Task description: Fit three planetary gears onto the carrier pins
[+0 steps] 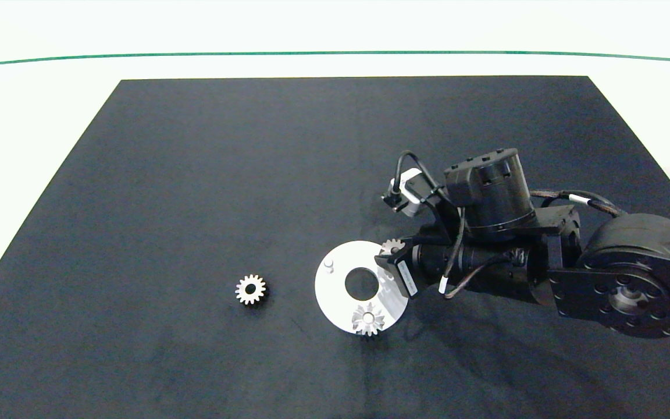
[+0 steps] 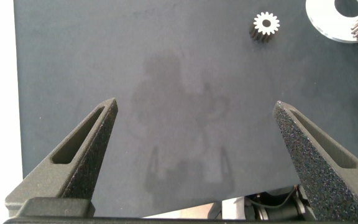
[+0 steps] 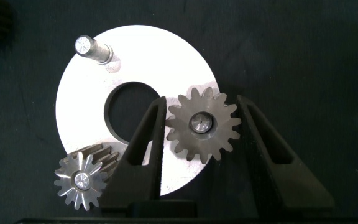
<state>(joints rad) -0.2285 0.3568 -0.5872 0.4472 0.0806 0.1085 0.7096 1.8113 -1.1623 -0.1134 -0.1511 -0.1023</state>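
Right hand (image 3: 201, 127) straddles a gear (image 3: 202, 124) already on its pin, fingers close in on both sides. Disc (image 1: 335, 291): two gears seated, the other (image 1: 368, 319) on its near edge; one pin (image 1: 328, 265) bare. Last gear (image 1: 250, 289) lies flat on the surface, left of disc, nearer the left hand (image 2: 194, 124), which hangs wide, holding nothing.

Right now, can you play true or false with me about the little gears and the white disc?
1. One gear lies on the black mat, off the white disc. True.
2. All three pins carry gears. False: one pin is bare.
3. The right gripper has a gear between its fingers, over a pin. True.
4. The left gripper holds a gear. False: it is open, with nothing between its fingers.
5. A gear sits at the disc's near edge. True.
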